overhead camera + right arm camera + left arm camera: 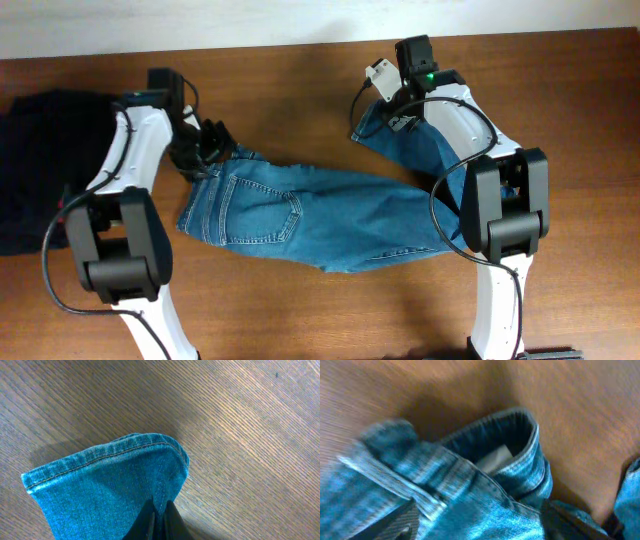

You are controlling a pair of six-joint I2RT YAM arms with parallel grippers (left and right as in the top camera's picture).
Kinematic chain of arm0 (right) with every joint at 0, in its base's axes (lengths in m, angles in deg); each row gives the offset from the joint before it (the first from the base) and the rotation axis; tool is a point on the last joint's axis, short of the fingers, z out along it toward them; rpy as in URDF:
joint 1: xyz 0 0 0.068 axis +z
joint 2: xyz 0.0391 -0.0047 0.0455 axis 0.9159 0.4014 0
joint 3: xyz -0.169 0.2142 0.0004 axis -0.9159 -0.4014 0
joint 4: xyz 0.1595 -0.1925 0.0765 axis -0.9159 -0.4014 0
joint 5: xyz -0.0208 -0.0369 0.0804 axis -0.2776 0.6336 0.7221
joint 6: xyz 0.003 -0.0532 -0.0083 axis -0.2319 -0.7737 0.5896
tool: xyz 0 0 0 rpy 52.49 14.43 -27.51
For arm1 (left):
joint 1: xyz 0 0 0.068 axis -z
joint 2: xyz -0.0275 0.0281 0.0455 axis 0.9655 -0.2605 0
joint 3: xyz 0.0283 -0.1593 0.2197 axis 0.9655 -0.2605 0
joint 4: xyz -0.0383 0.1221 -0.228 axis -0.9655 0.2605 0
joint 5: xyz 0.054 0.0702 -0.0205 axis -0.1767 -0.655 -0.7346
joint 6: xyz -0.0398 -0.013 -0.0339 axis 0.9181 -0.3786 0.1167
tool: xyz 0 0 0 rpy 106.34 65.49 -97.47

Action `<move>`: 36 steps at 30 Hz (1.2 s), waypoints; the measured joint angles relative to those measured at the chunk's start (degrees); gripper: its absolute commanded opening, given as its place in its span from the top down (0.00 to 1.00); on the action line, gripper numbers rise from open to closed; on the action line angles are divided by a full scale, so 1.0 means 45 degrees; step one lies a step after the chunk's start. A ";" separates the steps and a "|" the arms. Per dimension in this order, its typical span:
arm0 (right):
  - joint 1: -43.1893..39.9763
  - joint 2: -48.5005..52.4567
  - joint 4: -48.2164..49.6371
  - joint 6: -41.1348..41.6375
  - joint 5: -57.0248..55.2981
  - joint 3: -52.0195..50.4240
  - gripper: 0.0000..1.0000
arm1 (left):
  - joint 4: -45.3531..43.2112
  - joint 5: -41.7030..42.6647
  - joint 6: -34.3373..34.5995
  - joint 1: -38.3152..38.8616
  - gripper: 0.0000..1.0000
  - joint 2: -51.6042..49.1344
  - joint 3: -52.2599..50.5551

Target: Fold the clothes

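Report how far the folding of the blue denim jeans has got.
Done: the medium-blue denim jeans lie bent on the wooden table, legs seemingly stacked. In hand: the right gripper pinches the leg hem; the left gripper stands open at the waistband. Left: no crosswise fold shows yet.

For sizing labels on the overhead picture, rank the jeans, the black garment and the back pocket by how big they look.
1. the jeans, largest.
2. the black garment; the picture edge cuts it off, so its full size is unsure.
3. the back pocket, smallest.
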 measured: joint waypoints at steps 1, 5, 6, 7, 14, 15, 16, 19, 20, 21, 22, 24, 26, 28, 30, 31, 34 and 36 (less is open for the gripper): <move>0.0000 0.0000 0.0000 -0.0005 0.0000 0.0000 0.96 | -0.0005 0.0155 0.0175 0.0063 0.38 0.0000 -0.0112; 0.0000 0.0000 0.0000 0.0000 0.0000 0.0000 0.96 | 0.0078 0.0573 0.0559 0.0044 0.55 0.0000 -0.0160; 0.0000 0.0000 0.0000 -0.0010 0.0000 0.0000 0.96 | 0.0175 0.0627 0.0588 -0.0010 0.55 0.0000 -0.0160; 0.0000 0.0000 0.0000 -0.0005 0.0000 0.0000 0.96 | 0.0335 0.0709 0.0622 -0.0102 0.55 0.0000 -0.0160; 0.0000 0.0000 0.0000 0.0000 0.0000 0.0000 0.96 | 0.1112 0.0821 0.0724 -0.1020 0.46 0.0000 -0.0160; 0.0000 0.0000 0.0000 -0.0005 0.0000 0.0000 0.96 | 0.1166 0.0782 0.0792 -0.1122 0.45 0.0000 -0.0160; 0.0000 0.0000 0.0000 -0.0010 0.0000 0.0000 0.96 | 0.1214 0.0714 0.0869 -0.1205 0.44 0.0000 -0.0160; 0.0000 0.0000 -0.0005 -0.0010 0.0000 0.0000 0.96 | 0.1263 0.0209 0.1219 -0.1224 0.42 0.0000 -0.0160; 0.0000 0.0000 -0.0005 -0.0010 0.0000 0.0000 0.96 | 0.1253 -0.0087 0.1433 -0.1209 0.41 0.0000 -0.0160; 0.0000 0.0000 -0.0005 0.0000 0.0000 0.0000 0.96 | 0.1243 -0.0262 0.1569 -0.1185 0.41 0.0000 -0.0160; 0.0000 0.0000 -0.0005 -0.0005 0.0000 0.0000 0.96 | 0.1200 -0.0476 0.1685 -0.1146 0.40 0.0000 -0.0160; 0.0000 0.0000 -0.0005 -0.0005 0.0000 0.0000 0.96 | 0.1020 -0.0879 0.1919 -0.1069 0.39 0.0000 -0.0160; 0.0000 0.0000 -0.0005 -0.0005 0.0000 0.0000 0.96 | 0.0845 -0.1161 0.2093 -0.0981 0.39 0.0000 -0.0160; 0.0000 0.0000 -0.0005 0.0000 0.0005 0.0000 0.96 | 0.0597 -0.1360 0.2244 -0.0869 0.39 0.0000 -0.0160; 0.0000 0.0000 -0.0005 0.0000 0.0010 0.0000 0.96 | 0.0442 -0.1477 0.2395 -0.0738 0.39 0.0000 -0.0160; 0.0000 0.0000 -0.0005 -0.0005 0.0010 0.0000 0.96 | 0.0369 -0.1515 0.2497 -0.0661 0.39 0.0000 -0.0160; 0.0000 0.0000 -0.0005 0.0000 0.0010 0.0000 0.96 | 0.0257 -0.1569 0.2735 -0.0481 0.39 0.0000 -0.0160; 0.0000 0.0000 -0.0005 0.0000 0.0010 0.0000 0.96 | 0.0248 -0.1579 0.2817 -0.0398 0.38 0.0000 -0.0160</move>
